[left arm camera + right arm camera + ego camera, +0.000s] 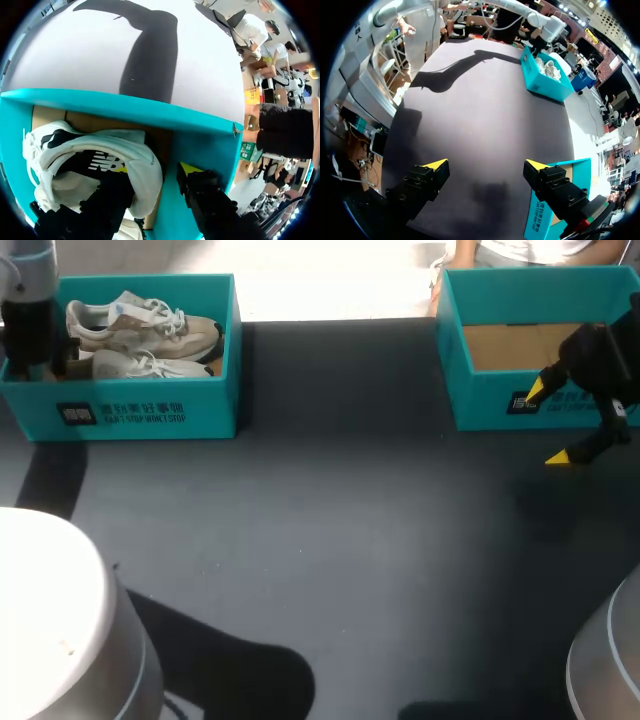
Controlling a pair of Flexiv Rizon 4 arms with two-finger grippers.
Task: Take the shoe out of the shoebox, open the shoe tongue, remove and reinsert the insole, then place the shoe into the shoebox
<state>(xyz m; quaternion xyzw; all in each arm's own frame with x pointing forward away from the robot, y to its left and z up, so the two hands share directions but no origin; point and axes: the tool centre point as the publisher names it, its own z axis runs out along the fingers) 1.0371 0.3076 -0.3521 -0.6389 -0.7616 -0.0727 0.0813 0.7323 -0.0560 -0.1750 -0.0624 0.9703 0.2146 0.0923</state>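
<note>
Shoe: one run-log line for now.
left hand open at heel of shoe in left shoebox | right hand open beside empty shoebox | shoe not lifted

shoe heel in the shoebox seemingly splits the left fingers (pixel 201 186); broad table (pixel 330 540) lies beside it.

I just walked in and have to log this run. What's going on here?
A two-armed robot is at the start of a shoe job. The left end effector is down in the left box, open, with its fingers either side of the heel of a shoe. The pair lies in that box, and nothing has been lifted out yet. The right end effector hangs open above the table, in front of the right box, which shows only its cardboard floor.
</note>
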